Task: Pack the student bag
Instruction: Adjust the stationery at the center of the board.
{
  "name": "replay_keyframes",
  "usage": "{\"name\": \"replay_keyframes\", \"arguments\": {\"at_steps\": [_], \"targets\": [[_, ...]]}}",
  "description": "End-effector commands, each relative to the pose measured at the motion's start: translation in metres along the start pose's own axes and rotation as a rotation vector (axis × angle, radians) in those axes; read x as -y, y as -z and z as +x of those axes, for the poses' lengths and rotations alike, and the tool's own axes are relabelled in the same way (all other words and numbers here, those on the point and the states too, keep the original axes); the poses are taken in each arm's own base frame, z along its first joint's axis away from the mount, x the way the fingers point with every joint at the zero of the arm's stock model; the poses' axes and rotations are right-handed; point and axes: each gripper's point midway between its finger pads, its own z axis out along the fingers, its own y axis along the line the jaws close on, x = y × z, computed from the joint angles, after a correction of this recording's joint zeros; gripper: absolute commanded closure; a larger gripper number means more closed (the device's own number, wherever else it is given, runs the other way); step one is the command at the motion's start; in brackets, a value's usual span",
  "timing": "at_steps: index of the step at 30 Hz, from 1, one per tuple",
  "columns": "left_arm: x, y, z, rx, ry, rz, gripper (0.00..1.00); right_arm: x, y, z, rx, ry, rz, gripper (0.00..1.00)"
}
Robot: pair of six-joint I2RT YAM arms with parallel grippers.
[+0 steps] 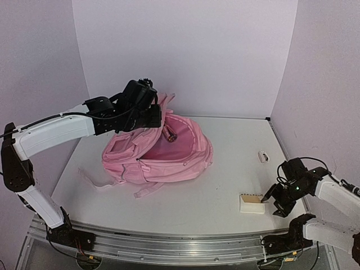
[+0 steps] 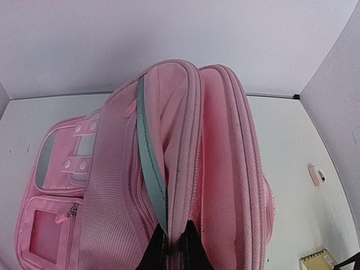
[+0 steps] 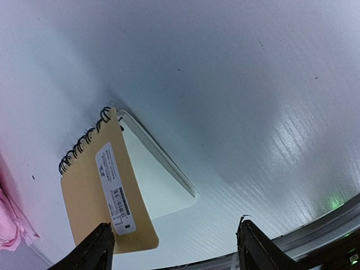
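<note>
From the top external view, the student bag (image 1: 160, 151) lies on the white table (image 1: 236, 169), left of centre and towards the far wall, its main compartment gaping open towards the right. My left gripper (image 1: 156, 117) is up at the bag's far upper edge, clenched on the rim of that opening and holding it raised. A small brown thing (image 1: 171, 134) shows just inside the mouth; I cannot tell what it is. My right gripper (image 1: 275, 201) sits low at the near right of the table, just right of a spiral notebook (image 1: 252, 203). A small white object (image 1: 262, 156) lies farther back on the right, well apart from the bag.

Through the left wrist camera, the bag (image 2: 219, 169) fills the frame, and a fold of its pink rim with a grey-green strip runs down between my left gripper's (image 2: 173, 250) dark fingers (image 2: 154, 254), which are pinched tight on it. The notebook (image 2: 318, 260) peeks in at the near right corner.

Through the right wrist camera, my right gripper (image 3: 174, 247) has its two fingers (image 3: 93, 250) spread wide, released, with nothing clamped. The notebook (image 3: 90, 185) lies on the table ahead, tan cover with a barcode sticker, black coil at its far end, white pages showing to its right. Its near corner lies beside my left-hand finger; I cannot tell whether they touch.
</note>
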Motion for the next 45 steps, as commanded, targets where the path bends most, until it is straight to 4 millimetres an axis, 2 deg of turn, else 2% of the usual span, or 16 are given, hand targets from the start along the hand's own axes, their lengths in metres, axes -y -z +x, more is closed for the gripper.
{"name": "replay_keyframes", "arguments": {"at_steps": [1,4,6,8,10,13,15,19,24,26,32,36,41,45], "targets": [[0.029,0.007,-0.023,0.079,0.007,0.165,1.0,-0.026,0.003,-0.013,0.053,-0.037,-0.119,0.29],[0.04,-0.012,0.02,-0.028,-0.026,0.22,1.0,-0.023,0.002,-0.013,0.058,-0.031,-0.109,0.29],[0.046,-0.021,0.044,-0.095,-0.042,0.256,0.88,-0.023,0.002,-0.014,0.059,-0.02,-0.104,0.29],[0.057,-0.027,0.064,-0.162,-0.05,0.299,0.61,-0.021,0.003,-0.016,0.075,0.006,-0.09,0.29],[0.066,-0.026,0.066,-0.179,-0.057,0.322,0.35,-0.017,0.006,-0.021,0.106,0.031,-0.068,0.28],[0.085,-0.015,0.06,-0.157,-0.085,0.364,0.11,-0.015,0.006,-0.024,0.116,0.075,-0.036,0.27],[0.1,-0.007,0.057,-0.142,-0.1,0.403,0.01,-0.014,0.002,-0.022,0.094,0.102,-0.015,0.28],[0.128,0.0,0.061,-0.162,-0.112,0.497,0.0,-0.012,-0.002,-0.023,0.08,0.159,0.02,0.29],[0.171,0.005,0.094,-0.279,-0.122,0.698,0.0,-0.013,-0.01,-0.018,0.038,0.227,0.019,0.32],[0.185,0.002,0.11,-0.327,-0.129,0.738,0.01,-0.021,-0.02,-0.014,0.008,0.244,-0.028,0.39],[0.211,-0.008,0.151,-0.435,-0.143,0.819,0.0,-0.03,-0.038,-0.011,-0.038,0.289,-0.061,0.42],[0.225,-0.031,0.19,-0.528,-0.185,0.818,0.01,-0.036,-0.045,-0.011,-0.063,0.317,-0.067,0.47],[0.246,-0.046,0.22,-0.591,-0.241,0.885,0.01,-0.048,-0.053,-0.011,-0.081,0.379,-0.109,0.55],[0.253,-0.055,0.241,-0.624,-0.29,0.921,0.01,-0.061,-0.061,-0.01,-0.116,0.446,-0.144,0.6]]}}
